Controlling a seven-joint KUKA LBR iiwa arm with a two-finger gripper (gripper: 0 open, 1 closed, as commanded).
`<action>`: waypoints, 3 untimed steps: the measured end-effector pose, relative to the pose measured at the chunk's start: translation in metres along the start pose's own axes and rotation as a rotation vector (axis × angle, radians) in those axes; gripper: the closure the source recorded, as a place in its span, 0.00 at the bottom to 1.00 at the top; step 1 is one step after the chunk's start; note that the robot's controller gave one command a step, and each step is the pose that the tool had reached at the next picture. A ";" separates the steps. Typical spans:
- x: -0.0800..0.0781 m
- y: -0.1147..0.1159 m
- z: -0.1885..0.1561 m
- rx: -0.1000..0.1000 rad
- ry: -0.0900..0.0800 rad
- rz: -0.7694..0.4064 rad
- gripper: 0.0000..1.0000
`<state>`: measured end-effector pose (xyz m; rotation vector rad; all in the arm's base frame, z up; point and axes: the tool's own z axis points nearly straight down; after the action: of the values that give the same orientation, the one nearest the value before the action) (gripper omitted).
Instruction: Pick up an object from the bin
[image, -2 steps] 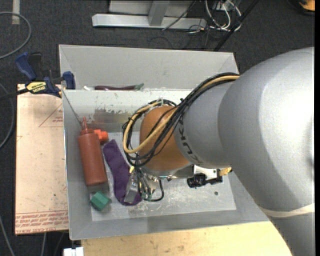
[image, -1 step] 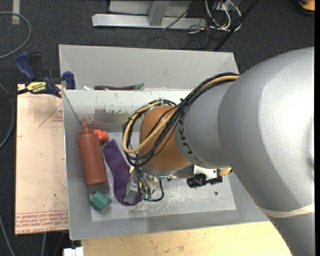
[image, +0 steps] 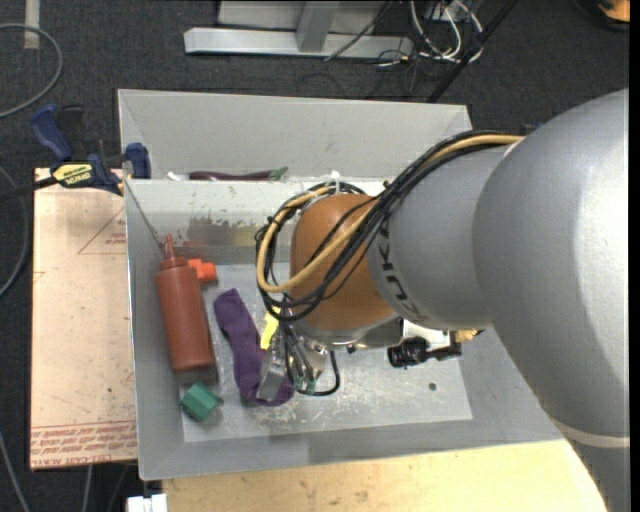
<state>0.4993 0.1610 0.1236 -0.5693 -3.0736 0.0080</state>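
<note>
Pincer (image: 274, 380): low at 6 o'clock of the bin (image: 300, 130), against the purple strip (image: 236, 325); opening cannot be told.
Progress: purple strip apparently not yet lifted.

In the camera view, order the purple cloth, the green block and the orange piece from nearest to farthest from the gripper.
1. purple cloth, mid-bin, its lower end right at the gripper.
2. green block, lower left corner of the bin.
3. orange piece, upper left, beside the top of the brown bottle.
</note>
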 end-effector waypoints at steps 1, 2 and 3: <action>-0.017 -0.011 -0.044 -0.005 -0.007 -0.058 1.00; -0.007 -0.022 -0.076 -0.001 -0.002 -0.025 1.00; -0.020 -0.012 -0.045 -0.011 -0.014 -0.038 1.00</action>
<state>0.5146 0.1421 0.1686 -0.5135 -3.0987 -0.0049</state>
